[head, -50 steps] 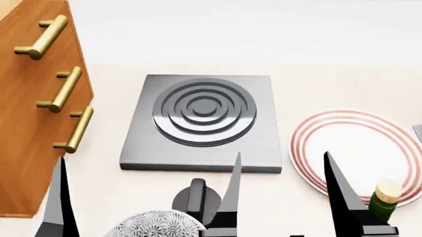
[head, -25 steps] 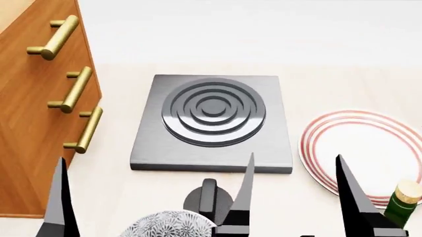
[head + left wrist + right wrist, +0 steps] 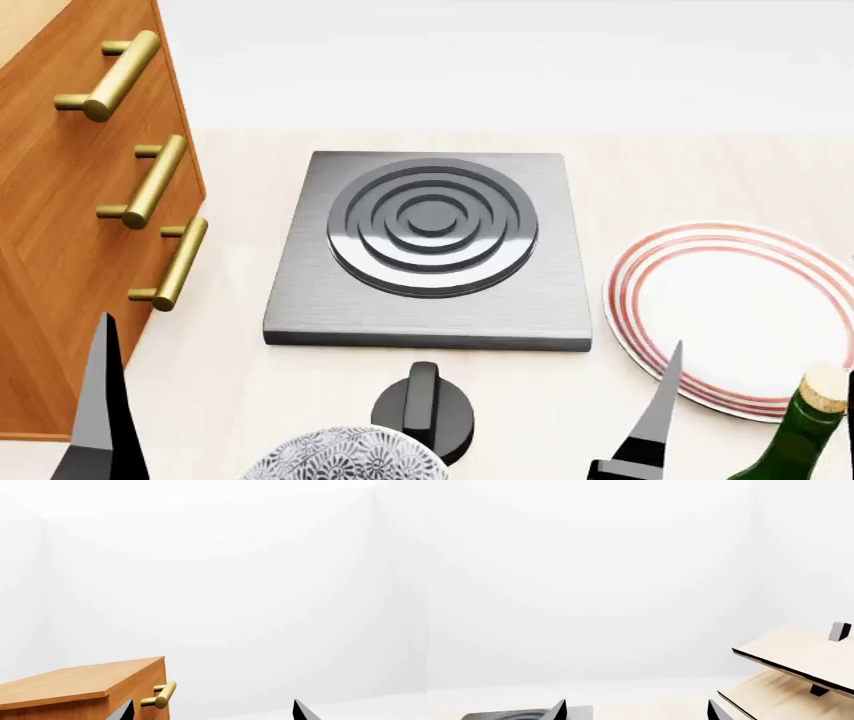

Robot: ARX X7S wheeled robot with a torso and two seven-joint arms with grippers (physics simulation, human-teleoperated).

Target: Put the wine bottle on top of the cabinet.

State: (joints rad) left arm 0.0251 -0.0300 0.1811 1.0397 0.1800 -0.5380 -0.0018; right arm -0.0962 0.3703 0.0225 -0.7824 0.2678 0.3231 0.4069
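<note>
Green glass, the wine bottle (image 3: 805,437) stands at the table's near right corner, just beside my right gripper (image 3: 754,415), whose jaws gape wide and empty. I judge I should square them around the body, low, before closing. My left gripper (image 3: 212,711) is open too. Only its wrist view shows the cabinet (image 3: 73,682) top; the right wrist shows a pale rack (image 3: 790,672).

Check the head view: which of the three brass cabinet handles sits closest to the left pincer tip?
The lowest handle on the cabinet, just above the left pincer finger. The middle handle and top handle sit farther up the drawer front.
</note>
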